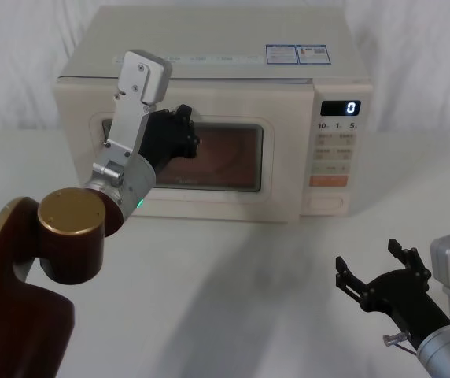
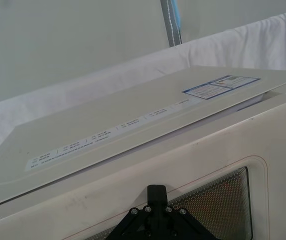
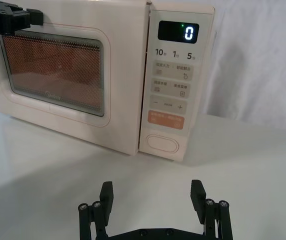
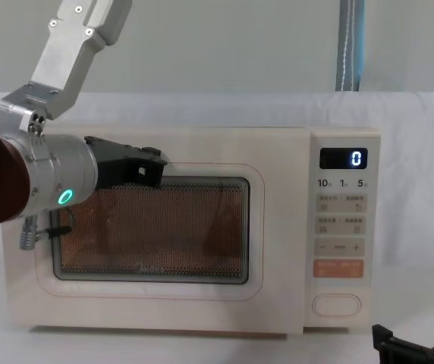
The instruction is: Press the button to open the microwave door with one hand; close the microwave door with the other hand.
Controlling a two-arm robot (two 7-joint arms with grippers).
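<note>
The button (image 3: 163, 143) is sitting at the bottom of the control panel, under the orange key (image 3: 166, 120), untouched. The microwave door (image 4: 152, 227) is slightly ajar. The left gripper (image 1: 179, 134) is resting against the door's upper left window edge; its jaw state cannot be told. The right gripper (image 3: 153, 196) is hovering with jaws spread over bare table (image 1: 241, 291), well in front of the panel.
</note>
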